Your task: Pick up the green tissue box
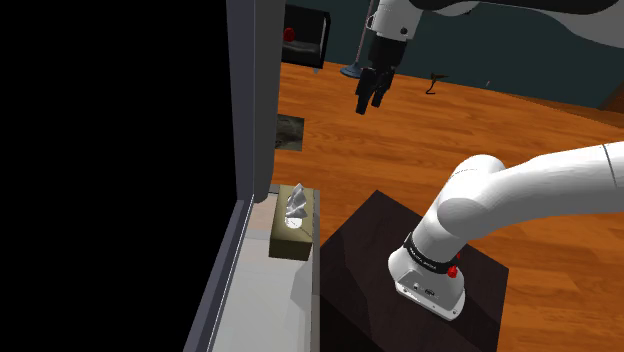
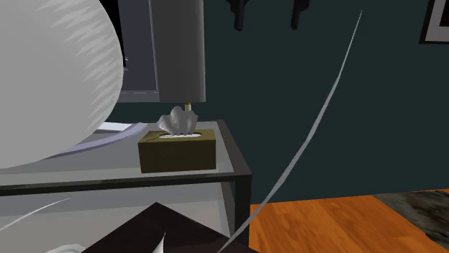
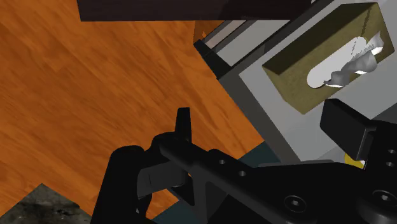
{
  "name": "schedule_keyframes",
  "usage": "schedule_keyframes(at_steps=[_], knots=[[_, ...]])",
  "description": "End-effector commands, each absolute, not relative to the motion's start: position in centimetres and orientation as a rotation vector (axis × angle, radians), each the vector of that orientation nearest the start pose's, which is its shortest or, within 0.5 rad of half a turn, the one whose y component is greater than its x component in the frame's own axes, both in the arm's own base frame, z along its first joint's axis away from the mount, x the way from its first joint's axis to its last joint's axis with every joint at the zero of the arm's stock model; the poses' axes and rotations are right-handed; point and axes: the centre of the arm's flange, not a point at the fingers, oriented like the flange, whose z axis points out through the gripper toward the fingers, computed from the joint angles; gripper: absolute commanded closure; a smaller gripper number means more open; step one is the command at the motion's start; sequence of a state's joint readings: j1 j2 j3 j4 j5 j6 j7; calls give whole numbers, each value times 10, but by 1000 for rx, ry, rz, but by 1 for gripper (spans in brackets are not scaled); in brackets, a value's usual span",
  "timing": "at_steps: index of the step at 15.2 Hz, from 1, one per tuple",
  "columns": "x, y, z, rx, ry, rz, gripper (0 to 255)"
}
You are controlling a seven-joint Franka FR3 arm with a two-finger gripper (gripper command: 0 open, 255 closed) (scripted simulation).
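Tissue box, olive-green: lies on the grey bench near its edge, tissue uppermost.
Hand: fingers apart, empty, high over the wooden floor, well apart from the box.
Risk: a grip across the box's long side may not span it and could slip off.

No word, number or brand can be read anywhere; the olive-green rectangular tissue box has plain faces in the shoulder, second exterior and wrist views, with no print beside its oval slot; on the white arm's rounded base link, near the tissue box, a narrow black band carries tiny pale marks that may be lettering, too small to make out; the dark-framed picture on the wall, up and to the second exterior view's right of the tissue box, shows nothing legible.
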State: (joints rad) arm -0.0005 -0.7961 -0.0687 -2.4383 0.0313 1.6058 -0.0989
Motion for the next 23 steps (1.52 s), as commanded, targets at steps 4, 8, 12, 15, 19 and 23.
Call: schedule_keyframes(at_steps=[4, 8, 12, 15, 19, 23], knots=[[297, 2, 532, -3016, -87, 10, 0], [288, 36, 500, -2960, -102, -40, 0], [280, 71, 469, -2902, -117, -88, 0], [274, 99, 448, -2859, -127, -123, 0], [267, 138, 420, -2801, -140, -169, 0], [261, 171, 399, -2751, -151, -206, 0]])
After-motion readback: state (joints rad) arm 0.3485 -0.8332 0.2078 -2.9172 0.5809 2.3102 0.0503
